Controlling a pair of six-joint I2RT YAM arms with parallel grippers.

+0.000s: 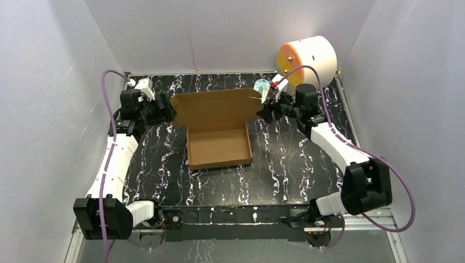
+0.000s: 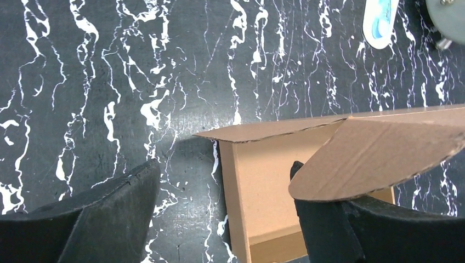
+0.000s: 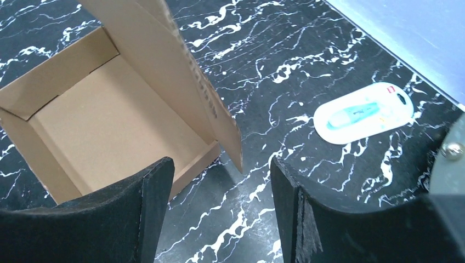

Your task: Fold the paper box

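The paper box [image 1: 219,143] is brown cardboard, a shallow tray in the middle of the table with its lid [image 1: 216,108] standing up at the far side. My left gripper [image 1: 170,114] is open at the lid's left end. In the left wrist view [image 2: 225,205] the tray's left wall lies between the fingers, and the lid's rounded side flap [image 2: 378,159] overlaps the right finger [image 2: 334,230]. My right gripper [image 1: 263,113] is open at the lid's right end. In the right wrist view [image 3: 219,192] the lid's side flap [image 3: 219,120] hangs just ahead of the gap, nothing gripped.
A white-and-orange cylinder [image 1: 307,59] lies at the back right corner. A white blister pack [image 1: 262,86] [image 3: 364,112] lies on the black marbled table behind the lid's right end. White walls close in the table on three sides.
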